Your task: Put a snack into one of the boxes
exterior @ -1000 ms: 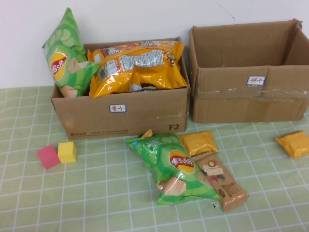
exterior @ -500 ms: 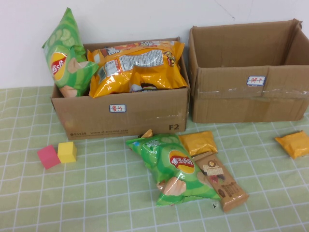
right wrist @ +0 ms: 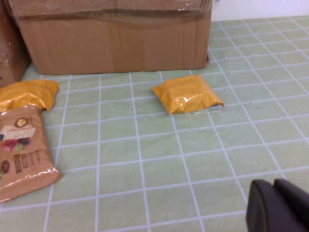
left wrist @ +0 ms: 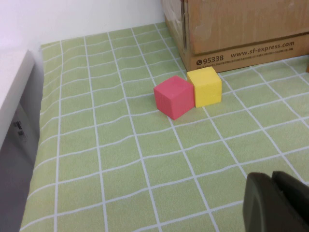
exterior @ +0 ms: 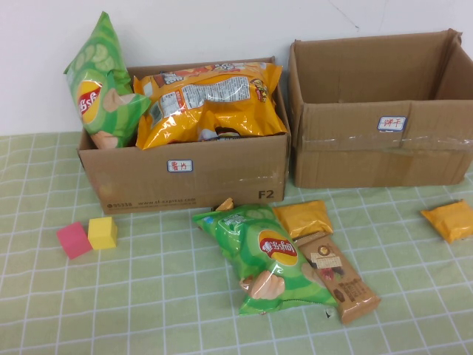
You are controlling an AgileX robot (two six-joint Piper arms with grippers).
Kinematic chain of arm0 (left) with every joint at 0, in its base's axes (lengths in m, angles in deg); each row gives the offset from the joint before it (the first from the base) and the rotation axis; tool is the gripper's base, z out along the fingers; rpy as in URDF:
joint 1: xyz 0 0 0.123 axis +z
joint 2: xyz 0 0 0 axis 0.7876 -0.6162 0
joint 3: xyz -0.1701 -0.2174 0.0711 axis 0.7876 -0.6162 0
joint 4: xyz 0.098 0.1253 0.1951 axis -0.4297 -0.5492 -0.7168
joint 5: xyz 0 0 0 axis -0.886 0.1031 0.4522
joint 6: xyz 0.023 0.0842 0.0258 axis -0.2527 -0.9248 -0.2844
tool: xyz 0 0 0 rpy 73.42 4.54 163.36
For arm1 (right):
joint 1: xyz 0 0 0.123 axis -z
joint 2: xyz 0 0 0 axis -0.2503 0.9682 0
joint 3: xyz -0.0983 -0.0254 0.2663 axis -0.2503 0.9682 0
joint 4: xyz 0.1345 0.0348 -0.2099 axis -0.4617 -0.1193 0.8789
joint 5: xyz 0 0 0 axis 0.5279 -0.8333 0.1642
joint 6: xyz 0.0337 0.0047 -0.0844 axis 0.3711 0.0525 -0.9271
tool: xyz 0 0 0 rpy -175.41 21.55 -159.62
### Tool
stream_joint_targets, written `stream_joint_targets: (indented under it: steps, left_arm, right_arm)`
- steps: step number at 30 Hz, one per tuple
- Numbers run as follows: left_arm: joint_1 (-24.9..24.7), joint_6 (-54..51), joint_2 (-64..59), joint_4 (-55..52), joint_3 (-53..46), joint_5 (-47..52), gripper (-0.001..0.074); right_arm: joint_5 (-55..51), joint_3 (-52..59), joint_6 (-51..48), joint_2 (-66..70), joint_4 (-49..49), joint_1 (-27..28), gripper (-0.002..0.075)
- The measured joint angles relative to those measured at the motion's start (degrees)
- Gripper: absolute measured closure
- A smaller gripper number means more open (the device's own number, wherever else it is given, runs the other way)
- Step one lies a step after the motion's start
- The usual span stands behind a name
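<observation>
A left cardboard box [exterior: 185,177] holds an orange chip bag [exterior: 211,100] and a green chip bag [exterior: 100,85]. A right cardboard box [exterior: 380,111] stands open, its inside hidden. On the cloth lie a green chip bag [exterior: 267,259], a small orange pack [exterior: 303,218], a brown bar pack [exterior: 338,276] and another orange pack [exterior: 449,220], which also shows in the right wrist view [right wrist: 188,93]. Neither arm shows in the high view. My left gripper [left wrist: 273,203] is shut and empty near the cubes. My right gripper [right wrist: 275,205] is shut and empty, short of the orange pack.
A pink cube [exterior: 74,239] and a yellow cube [exterior: 103,232] sit left of the snacks, in front of the left box. They also show in the left wrist view, pink [left wrist: 173,96] and yellow [left wrist: 204,86]. A grey edge [left wrist: 14,140] borders the cloth.
</observation>
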Motion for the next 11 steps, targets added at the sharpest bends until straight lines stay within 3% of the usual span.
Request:
stream_joint_targets:
  steps: [11]
  left_arm:
    - [0.0,0.0,0.0,0.0,0.0,0.0,0.0736]
  right_arm:
    - [0.0,0.0,0.0,0.0,0.0,0.0,0.0715]
